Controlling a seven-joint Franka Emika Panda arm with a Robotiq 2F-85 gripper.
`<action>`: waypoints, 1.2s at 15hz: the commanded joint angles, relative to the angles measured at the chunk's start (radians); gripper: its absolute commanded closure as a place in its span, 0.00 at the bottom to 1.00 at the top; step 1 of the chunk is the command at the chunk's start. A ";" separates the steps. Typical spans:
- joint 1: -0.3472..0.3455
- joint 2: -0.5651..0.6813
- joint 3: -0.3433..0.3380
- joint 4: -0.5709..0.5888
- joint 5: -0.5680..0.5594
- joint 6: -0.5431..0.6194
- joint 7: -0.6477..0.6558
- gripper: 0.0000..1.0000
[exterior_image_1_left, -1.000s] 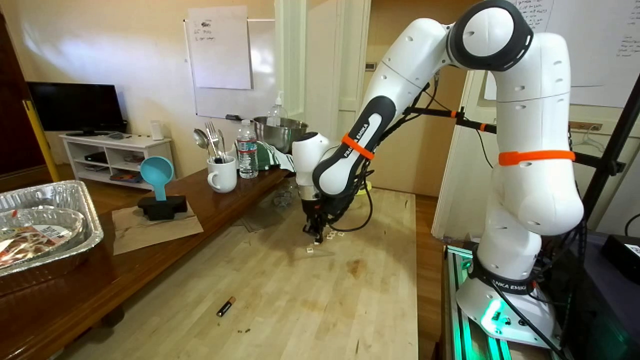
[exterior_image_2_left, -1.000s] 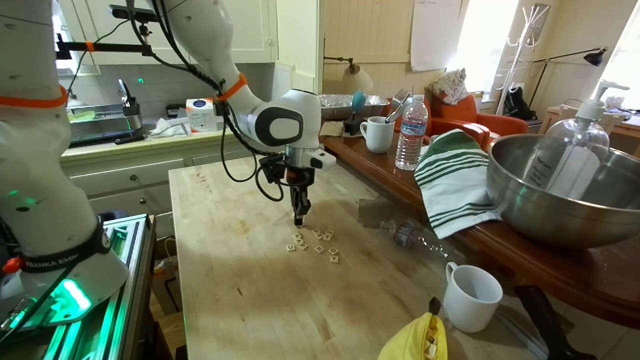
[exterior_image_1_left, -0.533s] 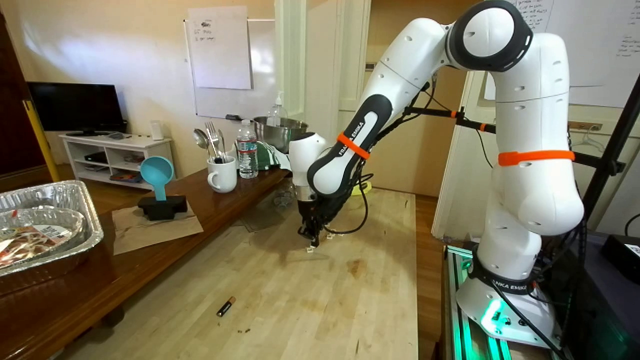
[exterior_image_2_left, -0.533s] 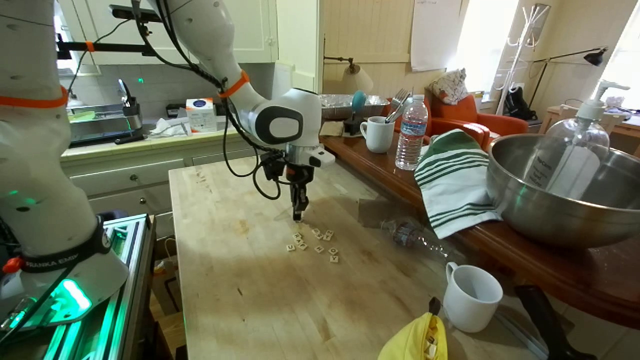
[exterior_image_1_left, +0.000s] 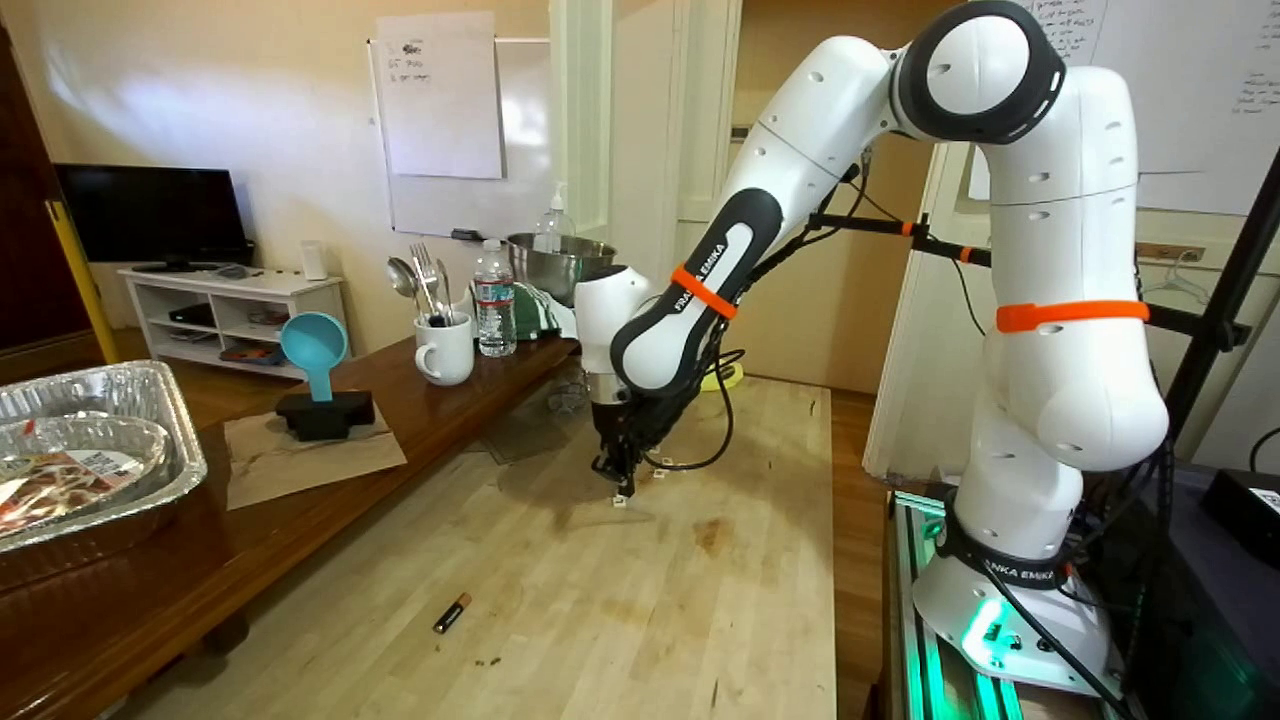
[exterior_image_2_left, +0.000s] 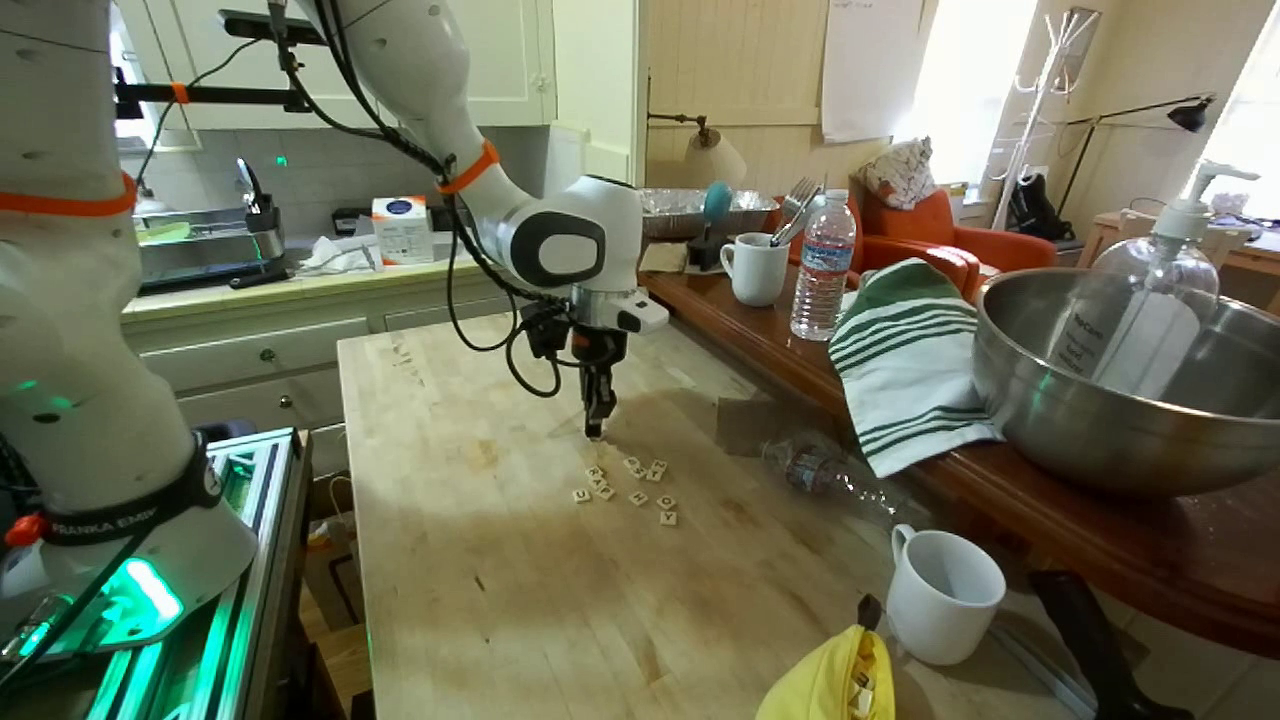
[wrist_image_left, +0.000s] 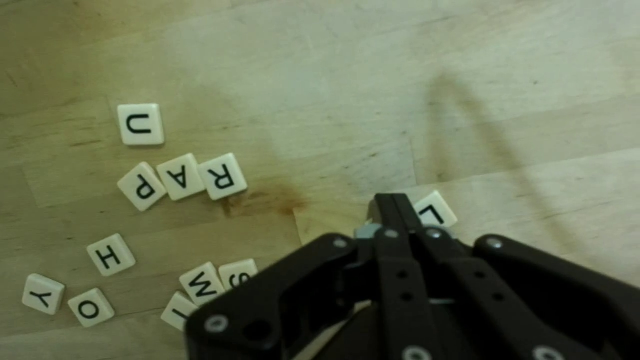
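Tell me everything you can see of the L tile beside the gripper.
The L tile is a small cream square, plastic-looking, with its black letter facing up. It lies on the wooden tabletop, turned askew in the wrist view. The shut gripper partly covers it there; whether the two touch, I can't tell.

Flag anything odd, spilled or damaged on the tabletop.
A clear plastic bottle lies on its side by the wooden counter; another bottle up there stands upright. A stray battery lies apart from the letter tiles. Brown stains mark the tabletop, possibly old.
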 joint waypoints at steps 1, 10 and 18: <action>0.010 0.054 0.009 0.020 0.029 -0.002 0.003 1.00; 0.012 0.055 0.013 0.022 0.028 -0.004 0.005 1.00; 0.005 0.034 0.014 0.014 0.045 -0.006 -0.004 1.00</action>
